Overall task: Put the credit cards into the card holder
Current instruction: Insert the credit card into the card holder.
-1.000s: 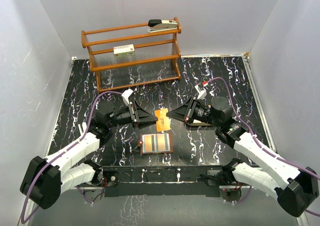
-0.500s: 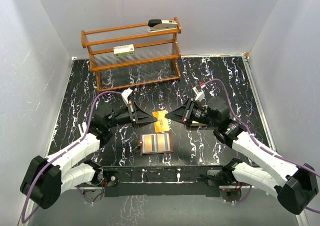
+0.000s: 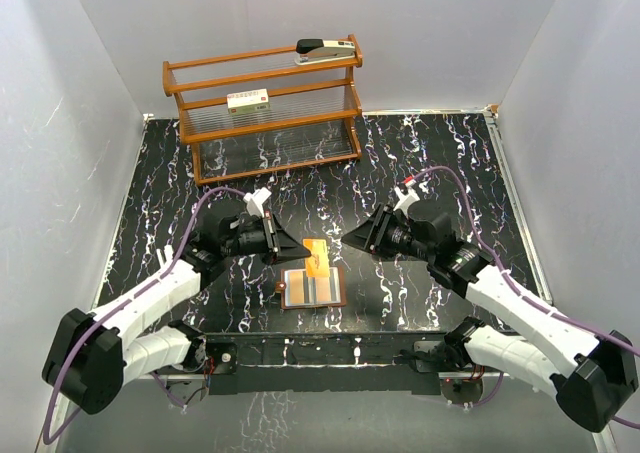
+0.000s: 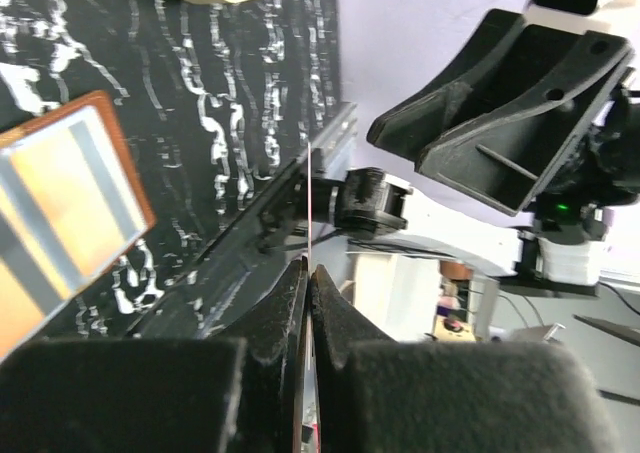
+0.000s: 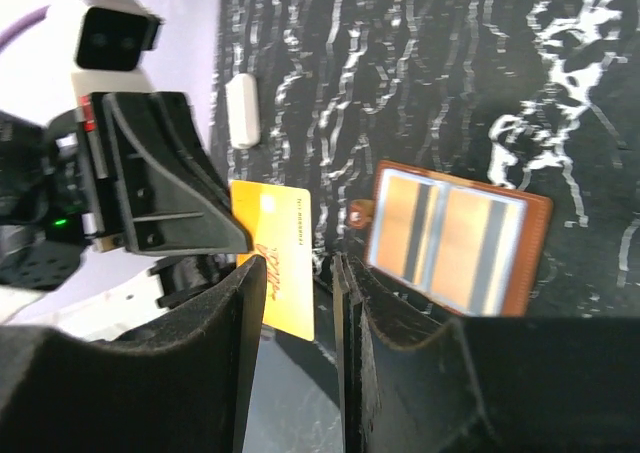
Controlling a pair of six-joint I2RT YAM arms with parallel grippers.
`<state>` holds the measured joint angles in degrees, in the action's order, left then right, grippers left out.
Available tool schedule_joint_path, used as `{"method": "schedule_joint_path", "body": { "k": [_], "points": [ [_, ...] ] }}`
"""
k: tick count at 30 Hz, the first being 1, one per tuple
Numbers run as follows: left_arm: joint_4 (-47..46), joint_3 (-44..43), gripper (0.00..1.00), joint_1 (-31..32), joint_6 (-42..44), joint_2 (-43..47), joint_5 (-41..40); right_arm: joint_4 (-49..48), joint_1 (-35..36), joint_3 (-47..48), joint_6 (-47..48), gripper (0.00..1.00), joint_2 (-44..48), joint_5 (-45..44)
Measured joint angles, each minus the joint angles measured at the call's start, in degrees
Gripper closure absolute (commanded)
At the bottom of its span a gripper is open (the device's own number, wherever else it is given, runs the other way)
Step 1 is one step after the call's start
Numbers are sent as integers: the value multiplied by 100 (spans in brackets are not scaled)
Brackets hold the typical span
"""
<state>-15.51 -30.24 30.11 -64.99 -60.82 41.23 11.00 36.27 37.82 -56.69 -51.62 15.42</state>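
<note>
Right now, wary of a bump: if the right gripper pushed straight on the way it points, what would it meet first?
Probably the orange card, held in the shut left gripper just ahead; depth is hard to judge.

Left wrist: orange credit card (image 4: 310,188) sits edge-on, face not visible; card holder (image 4: 60,213) is cut by the left frame edge. Right wrist: left hand (image 5: 240,243) hides the card's edge, print too small. Top: white box (image 3: 248,100) on wooden rack (image 3: 265,123), label illegible.
</note>
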Motion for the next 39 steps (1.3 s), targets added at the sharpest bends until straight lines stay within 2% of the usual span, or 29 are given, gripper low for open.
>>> {"method": "schedule_joint_path", "body": {
  "k": [5,13,28,39],
  "points": [
    [1032,-293,100,0,848,-291,-317,428,0,0,280,68,-302,-356],
    [1714,-350,100,0,1497,-1047,-516,726,149,-13,522,67,-1029,-557],
    [2131,-350,100,0,2146,-1615,-671,723,841,28,787,67,-2452,-1150],
    [1827,-295,100,0,2129,-1711,-525,730,1239,407,992,70,-3182,-1443]
  ]
}}
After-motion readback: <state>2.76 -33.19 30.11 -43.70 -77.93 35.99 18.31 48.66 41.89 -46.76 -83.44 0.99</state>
